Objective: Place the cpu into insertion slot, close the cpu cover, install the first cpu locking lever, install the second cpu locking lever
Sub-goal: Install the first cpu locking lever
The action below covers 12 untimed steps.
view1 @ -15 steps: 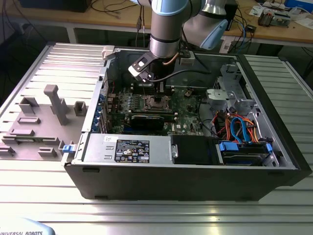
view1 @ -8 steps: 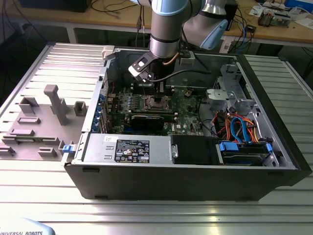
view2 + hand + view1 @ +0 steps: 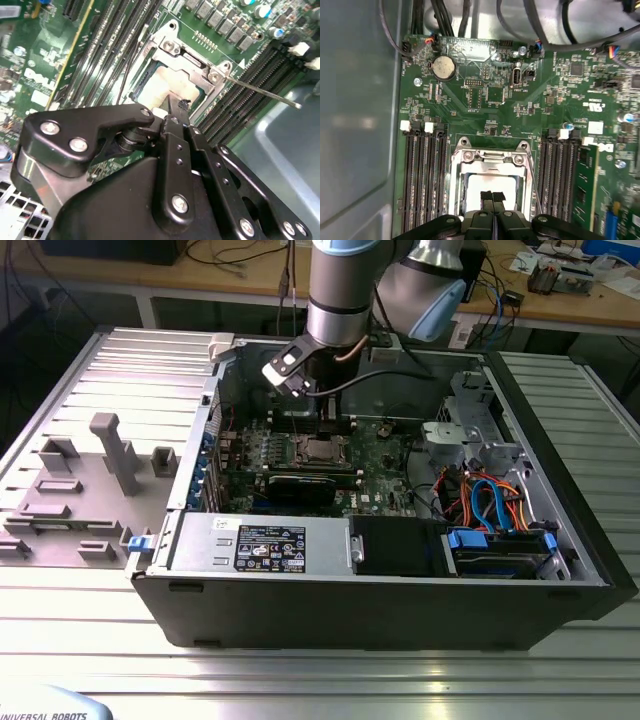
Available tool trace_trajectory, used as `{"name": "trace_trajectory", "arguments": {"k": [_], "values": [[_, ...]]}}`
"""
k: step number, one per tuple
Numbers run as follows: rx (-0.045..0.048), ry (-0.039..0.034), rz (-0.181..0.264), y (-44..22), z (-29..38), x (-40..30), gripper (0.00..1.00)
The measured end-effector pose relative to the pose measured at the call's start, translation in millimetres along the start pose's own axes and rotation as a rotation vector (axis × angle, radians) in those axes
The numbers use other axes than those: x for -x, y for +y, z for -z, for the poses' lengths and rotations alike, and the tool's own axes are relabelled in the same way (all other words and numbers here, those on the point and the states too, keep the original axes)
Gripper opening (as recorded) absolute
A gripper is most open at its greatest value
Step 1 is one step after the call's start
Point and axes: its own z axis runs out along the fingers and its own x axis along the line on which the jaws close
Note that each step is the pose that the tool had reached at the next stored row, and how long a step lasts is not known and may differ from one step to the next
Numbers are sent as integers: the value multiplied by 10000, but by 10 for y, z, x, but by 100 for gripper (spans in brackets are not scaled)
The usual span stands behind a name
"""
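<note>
The insertion slot (image 3: pixel 320 450) sits mid-board in the open computer case. In both wrist views the cpu (image 3: pixel 482 184) (image 3: pixel 160 85) lies in it with its pale silvery top showing. The cpu cover (image 3: pixel 490 158) (image 3: pixel 192 62) lies flat around the chip, which shows through its window. My gripper (image 3: pixel 492 196) (image 3: pixel 176 106) (image 3: pixel 327 420) hangs just above the chip, fingers pressed together with nothing between them. One thin locking lever (image 3: pixel 262 91) (image 3: pixel 535 182) angles away from the socket over the memory slots. A second thin lever (image 3: pixel 127 70) runs along the opposite side.
Black memory slots (image 3: pixel 425 175) flank the socket on both sides. A long black graphics card (image 3: pixel 300 485) lies just in front of the socket in the exterior view. A power supply (image 3: pixel 260 540) and a tangle of drive cables (image 3: pixel 490 500) fill the case's near side. The case wall (image 3: pixel 355 100) stands close by.
</note>
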Motion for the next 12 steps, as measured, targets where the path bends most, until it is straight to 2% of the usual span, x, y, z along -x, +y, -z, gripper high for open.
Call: {"name": "trace_trajectory", "arguments": {"k": [3,4,12], "values": [[2,1,23,-2,171,3,11],[0,-1,33,-3,191,4,11],[0,-1,49,-3,219,4,11]]}}
